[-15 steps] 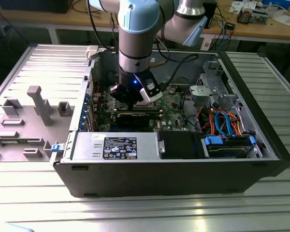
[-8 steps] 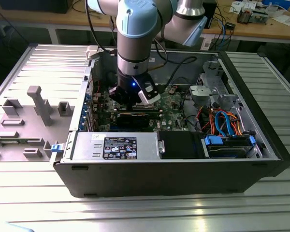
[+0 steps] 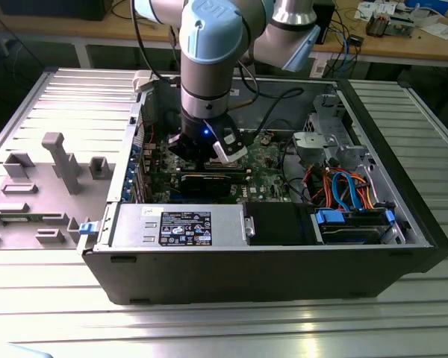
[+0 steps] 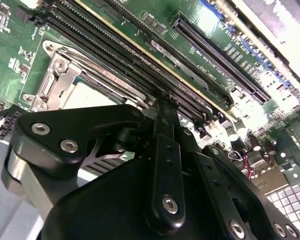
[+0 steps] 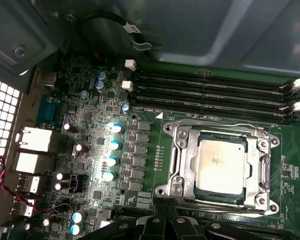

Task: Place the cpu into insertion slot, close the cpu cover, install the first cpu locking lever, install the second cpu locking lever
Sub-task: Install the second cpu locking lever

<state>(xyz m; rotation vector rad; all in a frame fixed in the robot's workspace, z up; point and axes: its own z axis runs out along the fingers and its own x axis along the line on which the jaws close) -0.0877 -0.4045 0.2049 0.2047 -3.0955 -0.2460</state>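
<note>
The cpu (image 5: pixel 221 164), a dull silver square, lies flat in the insertion slot (image 5: pixel 262 200) on the green motherboard. The cpu cover (image 5: pixel 182 150), a silvery frame with a square cut-out, lies down around the chip. A thin lever rod (image 5: pixel 215 125) runs along the frame's edge beside the memory slots; I cannot tell if it is latched. My gripper (image 5: pixel 169 217) hovers just beside the socket, fingers together and holding nothing. In the second wrist view the black fingers (image 4: pixel 165 150) stand in front of the cpu (image 4: pixel 85 97) and the cover (image 4: pixel 57 75). In the exterior view the gripper (image 3: pixel 209 160) reaches down into the open case.
Long black memory slots (image 5: pixel 210 92) run beside the socket. Capacitors (image 5: pixel 112 145) and rear ports (image 5: pixel 32 140) stand nearby. The case (image 3: pixel 246 268) holds a power supply (image 3: pixel 183 227), orange and blue cables (image 3: pixel 343 186) and a drive cage. A grey fixture (image 3: pixel 60 160) sits on the exterior view's left.
</note>
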